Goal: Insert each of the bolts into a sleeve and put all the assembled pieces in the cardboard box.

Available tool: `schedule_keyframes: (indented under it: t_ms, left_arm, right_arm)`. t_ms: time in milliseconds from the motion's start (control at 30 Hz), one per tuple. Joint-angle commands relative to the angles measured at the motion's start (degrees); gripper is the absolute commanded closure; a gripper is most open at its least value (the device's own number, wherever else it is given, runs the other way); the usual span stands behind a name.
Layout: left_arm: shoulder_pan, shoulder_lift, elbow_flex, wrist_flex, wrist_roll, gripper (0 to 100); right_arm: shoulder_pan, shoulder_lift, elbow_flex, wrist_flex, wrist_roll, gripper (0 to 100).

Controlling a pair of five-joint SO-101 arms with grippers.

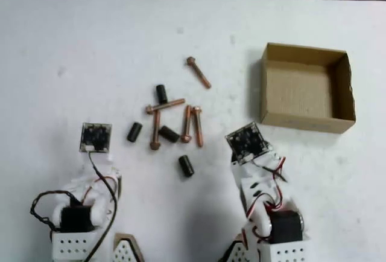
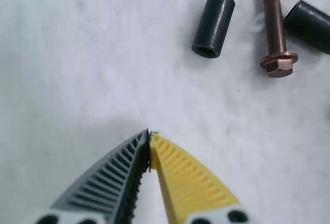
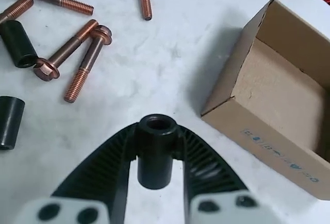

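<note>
- Right tool: clamped on one black sleeve, its bore end left exposed, likely so a bolt can enter.
- Left tool: jaws pressed together, holding nothing, over bare desk.
- Bolts: five, lying loose on the desk, none sleeved.
- Loose sleeves: four, scattered among the bolts.
- Cardboard box: near the right tool, no assembled pieces inside yet.

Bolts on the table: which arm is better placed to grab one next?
Left, probably. The left gripper is shut and empty, with a bolt lying close ahead; the right gripper is shut on a sleeve, so it cannot take a bolt too.
</note>
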Motion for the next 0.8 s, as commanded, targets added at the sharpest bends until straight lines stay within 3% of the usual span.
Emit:
schedule_keyframes:
  t_ms: [0,100,267,633,767]
  left_arm:
    - [-0.66,-0.48,-0.18,-6.07,0.44,97]
    - [-0.75,-0.48,-0.18,-6.15,-0.18,97]
    - [-4.18,-0.4,-3.78,-6.15,-10.9,98]
    - [-6.02,-0.13,-20.92,1.67,-14.95,97]
    - [-5.85,3.12,-24.7,3.43,-15.56,97]
  right_arm:
    - [0.48,-0.48,0.88,-3.38,-0.7,98.2]
    - [0.48,-0.48,2.46,-4.09,-0.7,98.2]
    - [0.48,-0.57,3.34,-4.09,-0.7,98.2]
    - [0.66,-0.57,4.84,-4.09,-0.88,98.2]
    - [2.77,-0.57,4.57,-4.09,-5.71,98.2]
